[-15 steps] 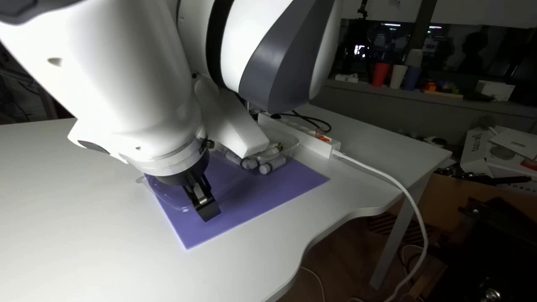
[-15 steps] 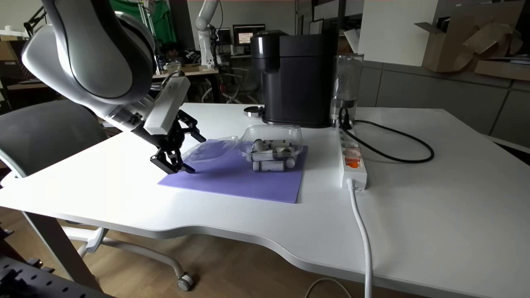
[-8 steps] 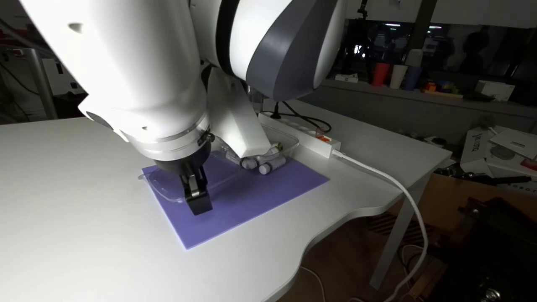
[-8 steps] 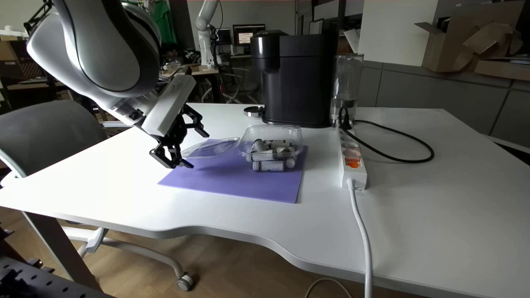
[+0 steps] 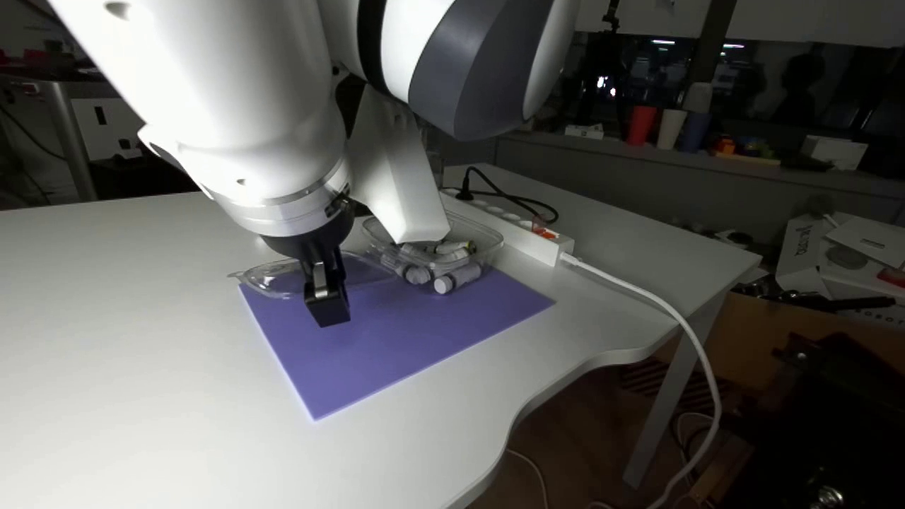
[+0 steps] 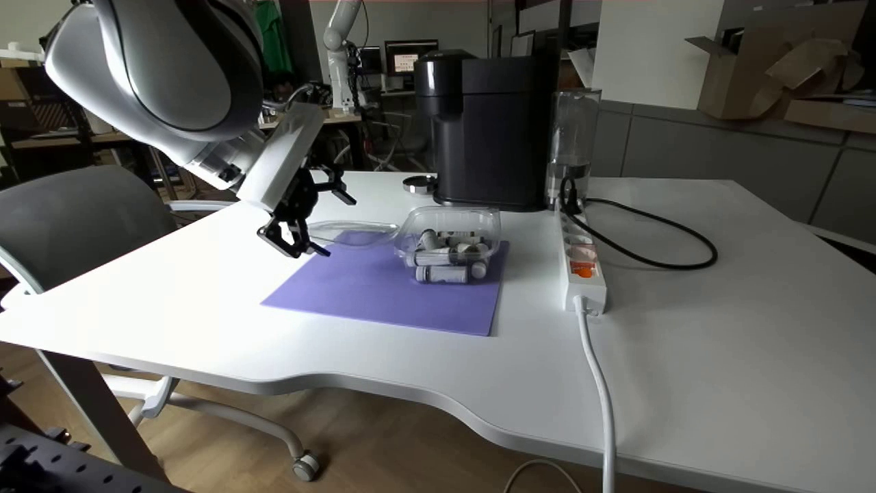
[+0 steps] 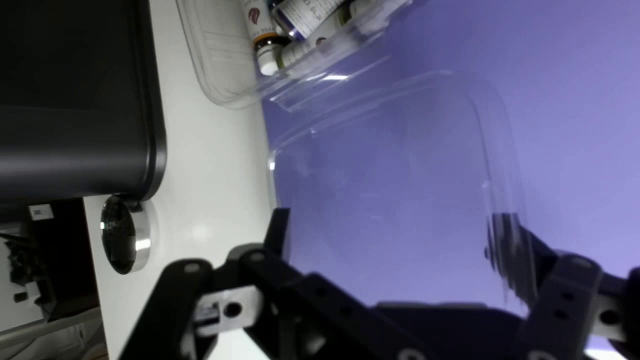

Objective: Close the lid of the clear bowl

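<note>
The clear bowl stands on the purple mat with pale bottles in it; it also shows in an exterior view and the wrist view. The transparent lid is beside the bowl, its bowl-side edge close to the bowl's rim; whether they are joined I cannot tell. My gripper is open at the lid's far end, above the mat. In the wrist view my gripper has its fingers apart at the two sides of the lid. One finger shows through the lid's rim. The lid looks raised and tilted.
The white power strip with its cable lies beside the bowl. A black machine stands behind the mat, with a round metal part at its foot. The table's wavy front edge is nearby.
My gripper has risen and moved slightly toward the mat's back edge, fingers still apart. The lid's gripper-side end has risen with it. The bowl has hardly moved.
</note>
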Robot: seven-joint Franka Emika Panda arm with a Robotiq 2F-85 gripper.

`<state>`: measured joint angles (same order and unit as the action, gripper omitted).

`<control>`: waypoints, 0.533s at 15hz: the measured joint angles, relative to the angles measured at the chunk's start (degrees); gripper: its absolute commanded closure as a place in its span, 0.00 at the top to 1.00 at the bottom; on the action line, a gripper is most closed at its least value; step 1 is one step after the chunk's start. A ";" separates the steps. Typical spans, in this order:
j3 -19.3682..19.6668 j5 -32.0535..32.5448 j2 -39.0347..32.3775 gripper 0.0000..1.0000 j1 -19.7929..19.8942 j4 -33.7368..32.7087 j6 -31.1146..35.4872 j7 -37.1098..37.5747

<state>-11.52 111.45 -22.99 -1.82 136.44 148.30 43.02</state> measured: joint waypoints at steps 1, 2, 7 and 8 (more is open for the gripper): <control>-0.06 0.01 0.53 1.00 -0.02 0.06 -0.90 0.80; -0.14 0.04 1.12 1.00 -0.07 0.16 -1.87 1.74; -0.36 0.02 3.80 1.00 -0.46 0.84 -4.42 7.44; -0.36 0.02 4.24 1.00 -0.49 0.99 -4.45 8.25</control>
<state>-11.88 111.47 -18.75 -2.31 137.43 143.85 51.27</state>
